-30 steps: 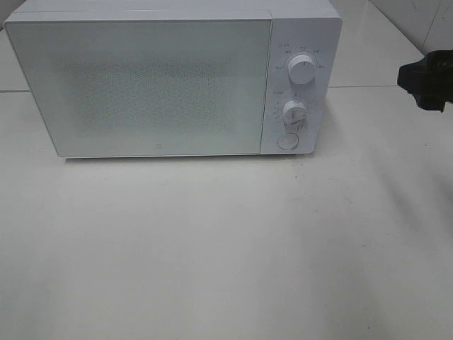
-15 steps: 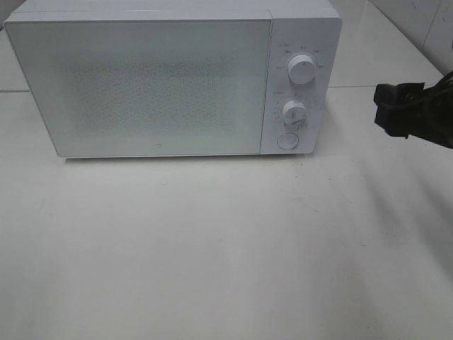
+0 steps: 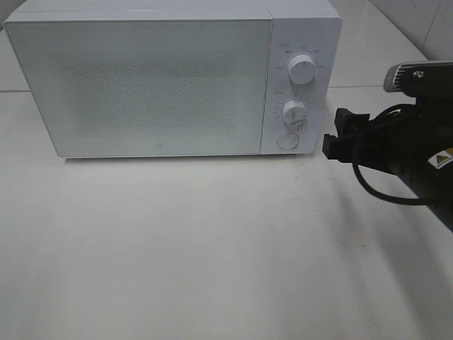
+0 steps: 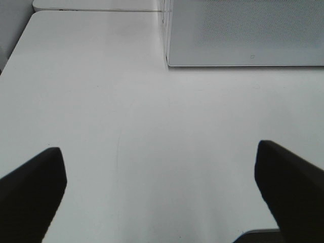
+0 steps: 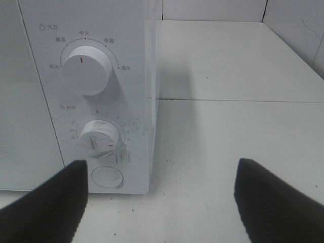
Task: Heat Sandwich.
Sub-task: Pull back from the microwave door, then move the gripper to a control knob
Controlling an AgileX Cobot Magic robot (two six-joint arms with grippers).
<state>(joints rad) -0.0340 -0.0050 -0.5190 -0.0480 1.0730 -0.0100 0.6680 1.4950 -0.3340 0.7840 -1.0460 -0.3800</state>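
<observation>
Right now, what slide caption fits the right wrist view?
Open right gripper faces the microwave's control panel: power dial, timer dial, round button.

This looks like a kitchen corner set up for robot tests. A big white box-shaped microwave oven [image 3: 170,78] with two round white knobs [image 3: 302,69] and a round white button [image 3: 287,141] stands at the top of the frame on a smooth white table [image 3: 212,248]. White wall tiles [image 3: 417,18] show in the upper right corner. A black robot arm [image 3: 417,156] with a cable reaches in from the right edge.
</observation>
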